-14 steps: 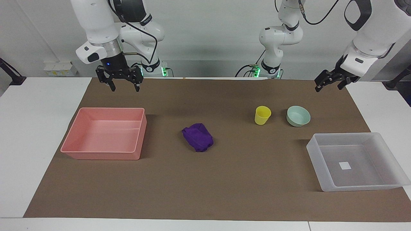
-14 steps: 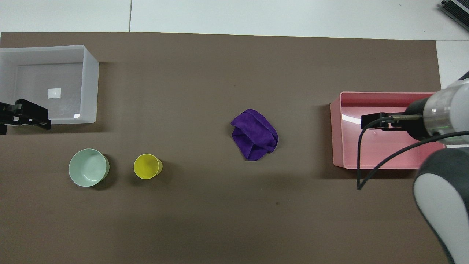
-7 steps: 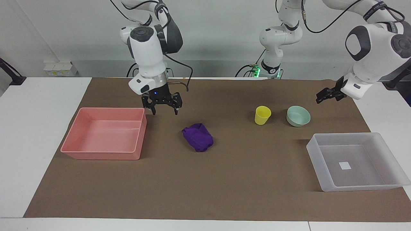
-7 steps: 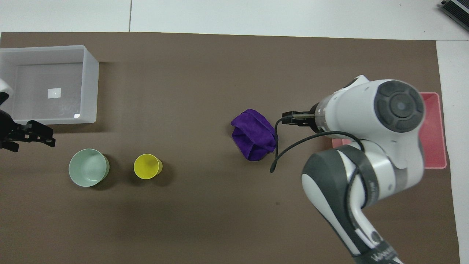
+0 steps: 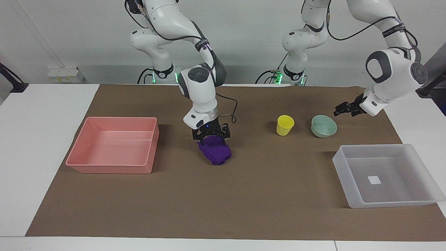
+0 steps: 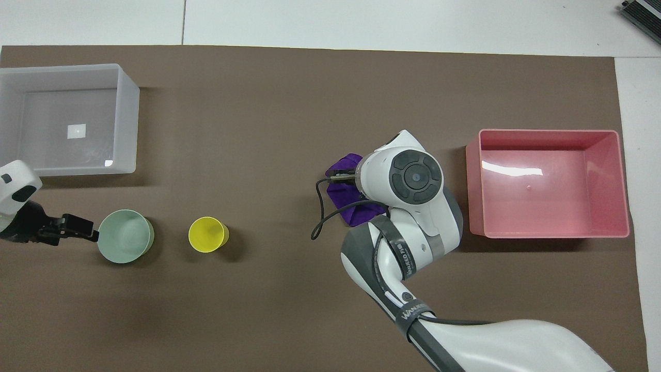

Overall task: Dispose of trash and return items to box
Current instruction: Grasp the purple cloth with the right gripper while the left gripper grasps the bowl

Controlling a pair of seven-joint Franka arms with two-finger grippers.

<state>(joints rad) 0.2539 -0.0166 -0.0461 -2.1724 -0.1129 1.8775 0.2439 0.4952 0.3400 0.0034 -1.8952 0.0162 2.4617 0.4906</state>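
The purple cloth wad (image 5: pixel 217 153) lies mid-mat; in the overhead view only its edge (image 6: pixel 343 168) shows beside my right arm's wrist. My right gripper (image 5: pixel 211 136) is above the wad, open, still coming down toward it. The yellow cup (image 5: pixel 285 124) and the mint-green bowl (image 5: pixel 324 126) stand upright side by side toward the left arm's end. My left gripper (image 5: pixel 343 109) hovers just beside the bowl (image 6: pixel 125 236), apart from it. The translucent box (image 5: pixel 343 167) with a white sticker (image 5: pixel 374 180) sits farther from the robots than the bowl.
A pink rectangular tray (image 5: pixel 111 169) stands toward the right arm's end of the brown mat, beside the wad. The mat ends in white table at both ends. My right arm's cable loops beside the wad.
My right gripper has moved from above the pink tray's end across and down toward the purple wad, still above it. My left gripper has come down toward the bowl. No object has moved.
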